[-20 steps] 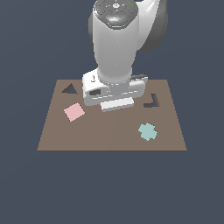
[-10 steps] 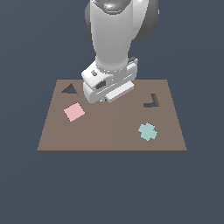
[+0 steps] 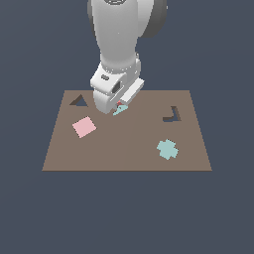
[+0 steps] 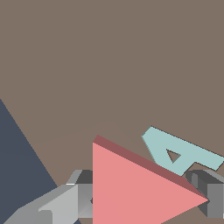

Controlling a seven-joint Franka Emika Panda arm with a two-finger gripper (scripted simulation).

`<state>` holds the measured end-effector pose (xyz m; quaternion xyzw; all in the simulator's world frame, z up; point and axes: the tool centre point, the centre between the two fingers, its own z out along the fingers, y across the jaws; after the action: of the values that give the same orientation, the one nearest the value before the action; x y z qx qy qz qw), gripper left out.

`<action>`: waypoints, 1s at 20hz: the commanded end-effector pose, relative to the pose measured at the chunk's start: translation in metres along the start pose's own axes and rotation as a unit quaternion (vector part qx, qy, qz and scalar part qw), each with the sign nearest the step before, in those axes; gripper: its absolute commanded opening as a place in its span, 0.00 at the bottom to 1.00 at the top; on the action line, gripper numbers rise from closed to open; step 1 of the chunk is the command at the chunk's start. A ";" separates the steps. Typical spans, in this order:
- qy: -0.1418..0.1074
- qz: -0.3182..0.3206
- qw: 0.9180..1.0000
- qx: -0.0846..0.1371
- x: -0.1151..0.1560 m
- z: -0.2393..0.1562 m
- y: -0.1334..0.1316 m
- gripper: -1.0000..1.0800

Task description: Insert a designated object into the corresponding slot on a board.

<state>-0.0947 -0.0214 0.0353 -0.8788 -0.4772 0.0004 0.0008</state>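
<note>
- I see the gripper [image 3: 118, 105] low over the board [image 3: 127, 154], near its far middle; the arm's white wrist hides most of it in the exterior view
- On the wrist view the coral-red triangle [image 4: 135, 188] sits between the two grey fingers [image 4: 209, 197], one at each side of it; the jaws are pinching the triangle, which appears lifted clear of the board surface, though I cannot tell how far
- In the exterior view only a sliver of red shows under the gripper; the rest is hidden
- The teal letter-A piece [image 4: 179, 151] lies flat on the board just beside the held triangle; in the exterior view it peeks out under the gripper
- The triangular slot [image 3: 78, 101] sits at the far corner on the exterior view's left, apart from the gripper
- The pink square [image 3: 84, 127] lies near that slot, closer to the camera; the L-shaped cut-out [image 3: 172, 115] and a teal cross piece [image 3: 167, 149] sit on the exterior view's right
</note>
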 end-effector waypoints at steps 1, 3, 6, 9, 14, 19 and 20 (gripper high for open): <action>0.000 -0.047 0.999 0.000 -0.009 0.000 -0.002 0.00; 0.000 -0.083 0.997 0.000 -0.017 -0.001 -0.003 0.00; 0.000 -0.135 0.991 0.000 -0.028 -0.001 -0.003 0.00; 0.000 -0.187 0.982 0.000 -0.039 -0.001 -0.001 0.00; -0.001 -0.269 0.963 0.000 -0.056 -0.002 0.003 0.00; -0.001 -0.349 0.937 0.000 -0.072 -0.003 0.010 0.00; -0.001 -0.364 0.931 0.000 -0.075 -0.003 0.012 0.00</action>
<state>-0.1251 -0.0857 0.0377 -0.6644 -0.7474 0.0009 0.0005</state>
